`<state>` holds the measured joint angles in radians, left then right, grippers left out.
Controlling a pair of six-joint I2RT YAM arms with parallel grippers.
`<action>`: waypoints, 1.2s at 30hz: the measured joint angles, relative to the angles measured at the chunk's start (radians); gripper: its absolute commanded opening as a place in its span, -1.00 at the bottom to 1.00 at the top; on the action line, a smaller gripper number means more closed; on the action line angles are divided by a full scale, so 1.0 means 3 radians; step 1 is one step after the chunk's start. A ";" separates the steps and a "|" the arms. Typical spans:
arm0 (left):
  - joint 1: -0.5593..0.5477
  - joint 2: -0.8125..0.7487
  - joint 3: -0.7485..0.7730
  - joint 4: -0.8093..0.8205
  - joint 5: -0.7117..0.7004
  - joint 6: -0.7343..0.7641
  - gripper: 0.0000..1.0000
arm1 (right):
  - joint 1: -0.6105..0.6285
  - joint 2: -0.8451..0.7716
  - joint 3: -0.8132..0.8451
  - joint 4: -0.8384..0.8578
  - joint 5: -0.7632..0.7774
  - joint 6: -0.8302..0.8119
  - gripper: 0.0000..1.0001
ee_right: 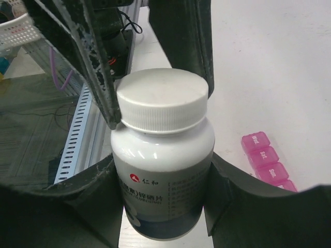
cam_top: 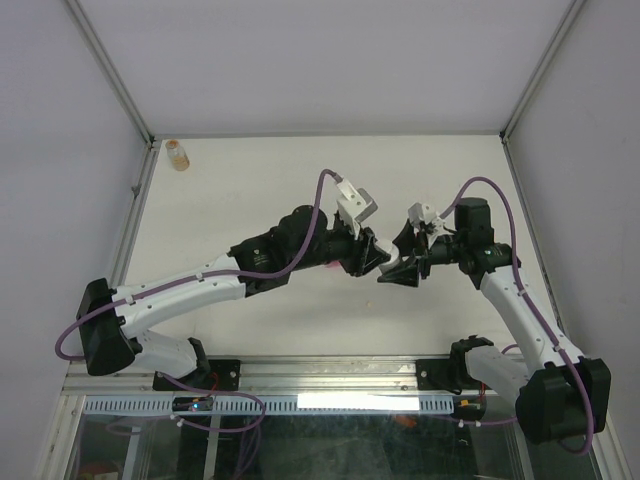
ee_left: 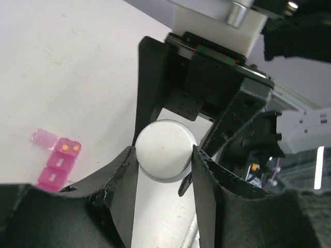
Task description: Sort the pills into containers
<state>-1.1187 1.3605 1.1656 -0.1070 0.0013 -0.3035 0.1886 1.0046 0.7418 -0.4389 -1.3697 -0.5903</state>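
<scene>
My right gripper [ee_right: 163,161] is shut on the body of a white bottle [ee_right: 165,181] and holds it upright above the table. The left gripper [ee_left: 164,151] is shut on the bottle's white cap [ee_left: 163,150], one finger pressed on each side. Both grippers meet at mid-table, left gripper [cam_top: 372,255] and right gripper [cam_top: 402,268]. The pink organiser strip of containers [ee_left: 51,173] lies flat on the table at mid-table. One compartment stands open with two small orange pills [ee_left: 68,148] inside. The same containers [ee_right: 266,160] show closed, lettered lids in the right wrist view.
A small amber bottle [cam_top: 178,153] stands at the far left corner of the table. Metal frame posts [cam_top: 110,75] rise at the back corners. An aluminium rail [cam_top: 300,372] runs along the near edge by the arm bases.
</scene>
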 measured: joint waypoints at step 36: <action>0.0039 -0.0047 0.0159 -0.0154 -0.0292 -0.0318 0.32 | -0.0001 -0.0036 0.0001 0.0003 -0.0017 0.0029 -1.00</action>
<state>-1.1069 1.3464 1.2133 -0.1532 -0.0864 -0.3988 0.1883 0.9939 0.7422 -0.4381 -1.3746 -0.5816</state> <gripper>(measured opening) 0.668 0.545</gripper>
